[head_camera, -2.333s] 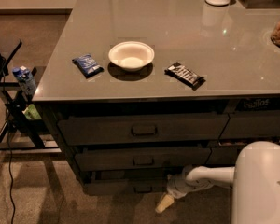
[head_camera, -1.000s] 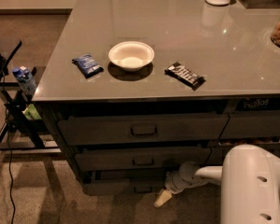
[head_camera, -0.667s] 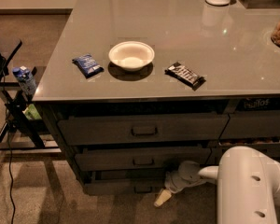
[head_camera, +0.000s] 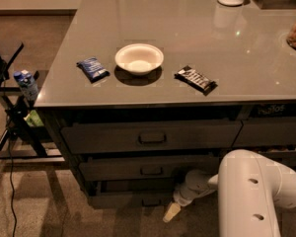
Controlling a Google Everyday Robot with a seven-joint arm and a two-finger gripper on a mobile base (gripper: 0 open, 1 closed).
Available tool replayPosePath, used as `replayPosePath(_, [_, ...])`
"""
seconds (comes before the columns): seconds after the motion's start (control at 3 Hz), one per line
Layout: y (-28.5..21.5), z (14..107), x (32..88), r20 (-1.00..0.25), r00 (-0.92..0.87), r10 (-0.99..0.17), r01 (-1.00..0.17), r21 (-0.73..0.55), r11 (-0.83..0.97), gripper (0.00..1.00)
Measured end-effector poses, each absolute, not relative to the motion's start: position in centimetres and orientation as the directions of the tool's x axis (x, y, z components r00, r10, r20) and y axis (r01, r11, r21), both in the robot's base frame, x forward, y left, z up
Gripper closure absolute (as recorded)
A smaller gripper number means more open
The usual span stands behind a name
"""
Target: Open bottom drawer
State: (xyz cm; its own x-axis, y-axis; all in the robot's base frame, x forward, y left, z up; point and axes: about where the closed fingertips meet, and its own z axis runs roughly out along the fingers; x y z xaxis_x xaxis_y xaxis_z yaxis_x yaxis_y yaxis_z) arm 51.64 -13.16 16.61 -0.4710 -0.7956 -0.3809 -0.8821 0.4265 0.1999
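Note:
The bottom drawer [head_camera: 123, 199] is the lowest, slimmest dark-grey front of the three-drawer stack under the grey counter, with a small dark handle [head_camera: 151, 202] at its centre. It stands slightly forward of the cabinet body. My gripper [head_camera: 171, 212] hangs at the end of the white arm [head_camera: 246, 191], low near the floor, just right of that handle and in front of the drawer's right part. Its cream tip points down and left.
On the counter [head_camera: 187, 28] lie a blue packet [head_camera: 92, 68], a white bowl [head_camera: 138, 59] and a dark snack bar [head_camera: 196, 79]. Two taller drawers [head_camera: 148, 137] sit above. A stand with a bottle [head_camera: 25, 83] and a cable are left. Carpeted floor [head_camera: 44, 206] lies in front.
The arm has swung left and its white housing now fills more of the lower right. The gripper tip has shifted slightly left, staying beside the bottom drawer's handle.

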Motion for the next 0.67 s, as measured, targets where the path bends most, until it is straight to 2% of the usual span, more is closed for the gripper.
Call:
replayPosePath(0.33, [-13.2,17.0,51.7,-0.381,-0.471,-0.796,-0.882,0.200,0.426,0.00])
replayPosePath(0.67, [-13.9,17.7,49.3,-0.352,-0.496,-0.793,-0.868,0.229,0.441,0.00])
